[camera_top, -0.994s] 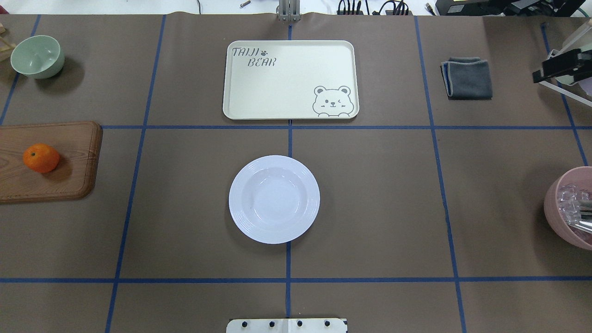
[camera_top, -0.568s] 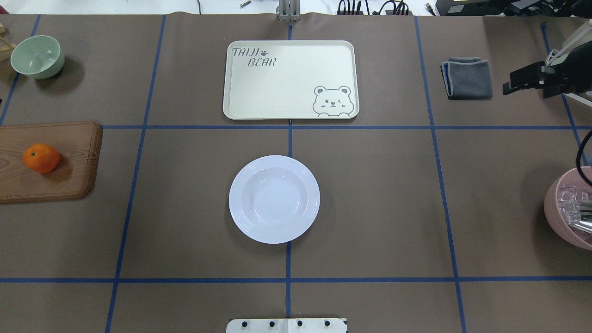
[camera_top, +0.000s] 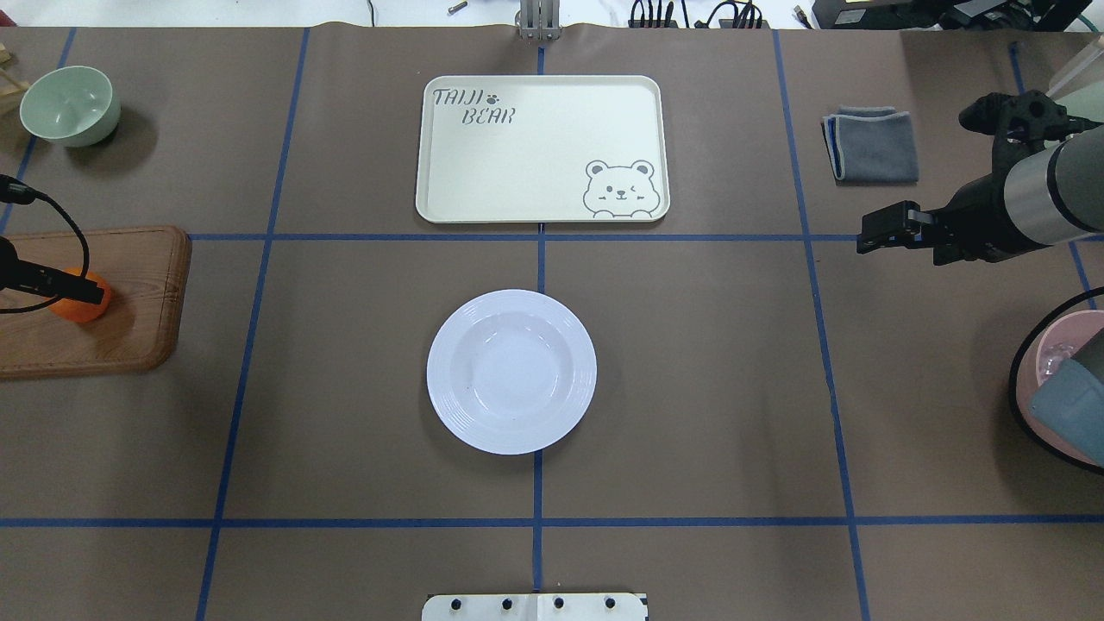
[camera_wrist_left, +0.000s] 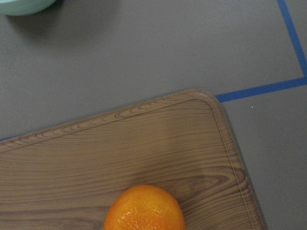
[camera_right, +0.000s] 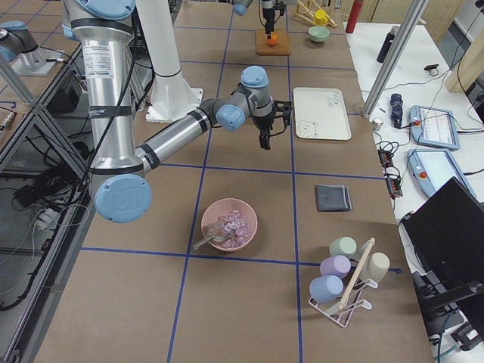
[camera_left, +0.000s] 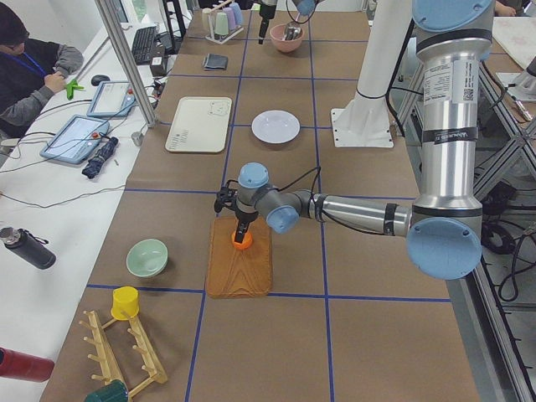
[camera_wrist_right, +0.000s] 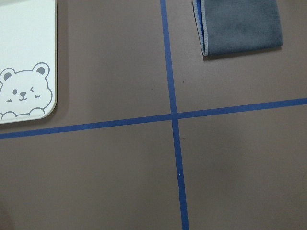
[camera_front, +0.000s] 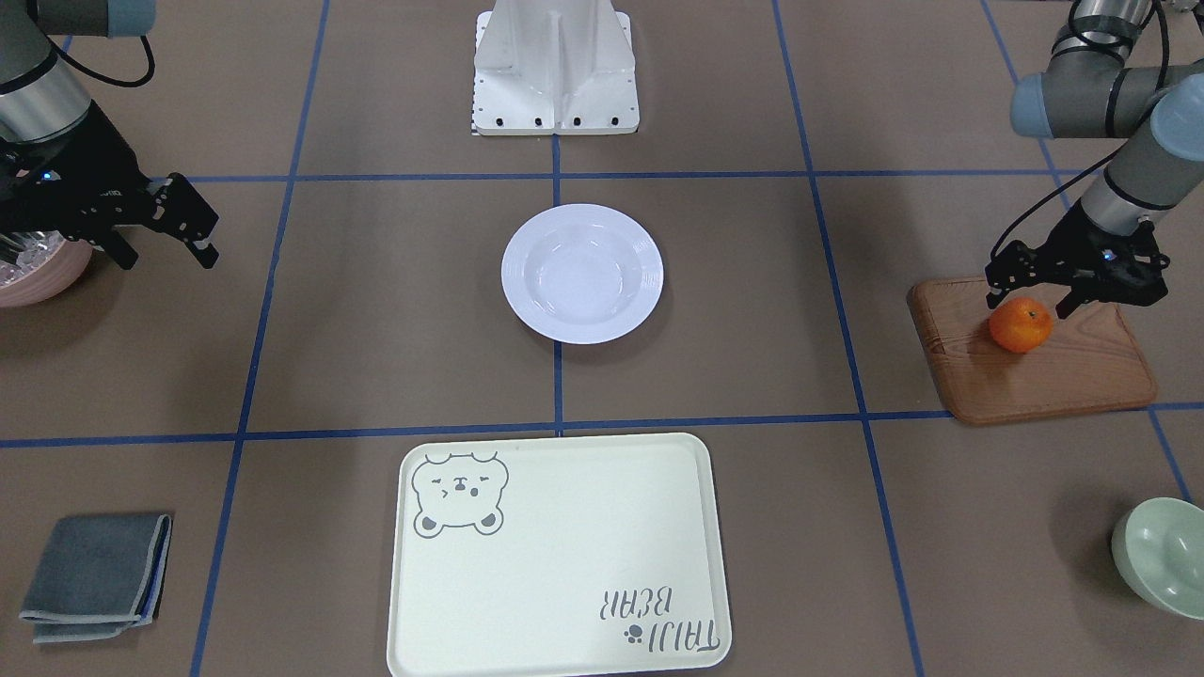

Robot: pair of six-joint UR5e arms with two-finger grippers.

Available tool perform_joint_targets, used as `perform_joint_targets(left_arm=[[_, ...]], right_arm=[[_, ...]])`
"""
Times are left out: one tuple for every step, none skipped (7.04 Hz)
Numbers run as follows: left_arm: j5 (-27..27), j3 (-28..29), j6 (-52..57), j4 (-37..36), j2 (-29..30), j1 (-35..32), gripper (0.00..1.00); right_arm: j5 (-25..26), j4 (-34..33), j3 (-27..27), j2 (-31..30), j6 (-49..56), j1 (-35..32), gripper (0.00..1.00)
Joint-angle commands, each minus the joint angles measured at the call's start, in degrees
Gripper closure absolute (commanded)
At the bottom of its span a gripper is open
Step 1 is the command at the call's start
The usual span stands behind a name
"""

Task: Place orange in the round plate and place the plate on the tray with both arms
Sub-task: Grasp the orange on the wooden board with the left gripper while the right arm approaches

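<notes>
1. Covering the table (camera_top: 690, 388) is brown paper with a grid of blue tape lines. The white robot base (camera_front: 555, 66) is bolted at the robot's edge.
2. Room: a white side bench runs along the operators' side, with tablets (camera_left: 79, 138) on it and a person (camera_left: 33, 75) seated there. A cup rack (camera_right: 344, 280) with pastel cups stands at the table's right end.
3. Also on the table are a pale green bowl (camera_top: 69, 103), a folded grey cloth (camera_top: 871, 145) and a pink bowl (camera_right: 204, 227) holding clear chunks.
4. Orange (camera_front: 1020, 325): small, round, bright orange, with pitted skin. It sits on the wooden board (camera_front: 1053, 376) at the robot's left end, well apart from the plate.
5. Round plate (camera_top: 442, 373): glossy white and deep, with a wide ridged rim. It sits at table centre on a tape line, between the base and the tray.
6. Tray (camera_top: 535, 155): cream with rounded corners, a grey bear face and "TAIJI BEAR" lettering. It lies flat beyond the plate, not touching it.
7. Left gripper (camera_front: 1029, 303): fingers spread, right over the orange with one finger on each side. They do not touch it.
8. Right gripper (camera_front: 167, 260): fingers apart, hovering over bare paper near the pink bowl.
</notes>
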State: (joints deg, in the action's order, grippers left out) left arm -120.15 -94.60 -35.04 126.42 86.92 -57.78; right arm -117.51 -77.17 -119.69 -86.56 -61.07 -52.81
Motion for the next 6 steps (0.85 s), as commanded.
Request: perform_joint_targets(left_arm=[[0.35,2.21,0.15,-0.03,0.96,0.12,0.02],[0.44,4.49,0.24,-0.03,2.89,0.12,0.02],[0.44,6.69,0.24,0.31,4.3,0.12,0.02],[0.35,9.58,0.59,4.15,4.66,0.12,0.02],[0.35,10.83,0.59,7.06,4.31,0.21,0.07],[0.26,10.67,0.59,7.87,3.96,0.21,0.14]], right_arm=[[0.96,0.0,-0.01,-0.02,-0.02,0.6,0.0],[1.14,0.0,0.07,-0.02,0.07,0.69,0.0],[1.32,0.0,0.16,-0.02,-0.02,0.86,0.0],[1.41,0.0,0.16,-0.1,0.07,0.95,0.0],[2.28,0.0,0.16,-0.02,0.16,1.47,0.0],[2.46,0.0,0.16,-0.02,0.16,1.65,0.0]])
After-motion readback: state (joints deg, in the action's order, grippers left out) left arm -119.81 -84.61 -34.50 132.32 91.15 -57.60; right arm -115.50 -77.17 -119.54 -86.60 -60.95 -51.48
